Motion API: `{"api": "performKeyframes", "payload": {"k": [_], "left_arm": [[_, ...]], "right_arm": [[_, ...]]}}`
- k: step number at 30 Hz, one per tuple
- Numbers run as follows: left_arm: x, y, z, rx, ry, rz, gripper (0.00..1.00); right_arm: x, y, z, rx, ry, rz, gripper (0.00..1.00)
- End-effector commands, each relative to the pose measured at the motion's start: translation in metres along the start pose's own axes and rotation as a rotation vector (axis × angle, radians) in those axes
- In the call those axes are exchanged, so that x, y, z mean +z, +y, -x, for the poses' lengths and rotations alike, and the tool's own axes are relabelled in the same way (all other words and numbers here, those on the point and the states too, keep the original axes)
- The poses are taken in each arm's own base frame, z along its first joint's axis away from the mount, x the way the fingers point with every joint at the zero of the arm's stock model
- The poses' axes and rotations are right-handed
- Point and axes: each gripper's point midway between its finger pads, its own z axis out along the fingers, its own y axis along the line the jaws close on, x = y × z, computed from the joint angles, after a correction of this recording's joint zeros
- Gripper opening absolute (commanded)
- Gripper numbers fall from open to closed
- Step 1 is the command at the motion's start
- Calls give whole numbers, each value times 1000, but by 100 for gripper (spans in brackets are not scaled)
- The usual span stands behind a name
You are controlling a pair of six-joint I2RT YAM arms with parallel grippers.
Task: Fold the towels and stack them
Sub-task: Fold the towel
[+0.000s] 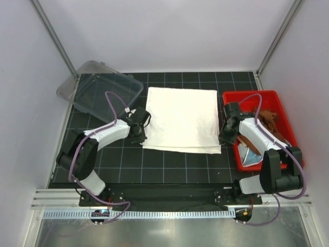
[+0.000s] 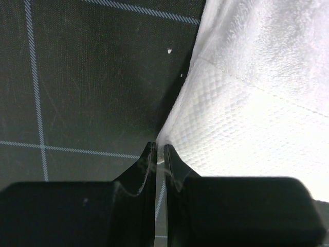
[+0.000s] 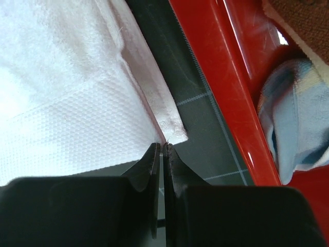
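A large cream-white towel (image 1: 181,118) (image 2: 257,103) (image 3: 61,103) lies folded flat in the middle of the black grid mat, its near edge showing two layers. My left gripper (image 1: 139,135) (image 2: 160,146) sits low at the towel's near-left edge, jaws shut with the cloth's edge pinched at their tips. At the near-right corner my right gripper (image 1: 224,138) (image 3: 163,146) is likewise shut on the hem. A rust-brown towel (image 1: 267,117) (image 3: 303,15) and a light-blue towel (image 1: 250,157) (image 3: 293,118) lie crumpled in the red bin.
The red bin (image 1: 252,95) (image 3: 216,77) stands right of the towel, its left wall close to my right gripper. A clear plastic container (image 1: 100,90) rests at the back left corner of the mat. White walls enclose the table.
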Motion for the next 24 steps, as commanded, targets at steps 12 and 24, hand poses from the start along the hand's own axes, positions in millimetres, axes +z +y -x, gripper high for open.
{"api": "performKeyframes", "payload": {"k": [12,24], "left_arm": [[-20,5,17,-3,-58,-1,0],[3,10,-28,0,35,-54,0]], "right_arm": [[-49,8,26,31,-135,12,1],[12,-48,-19,119,-126,-139,1]]}}
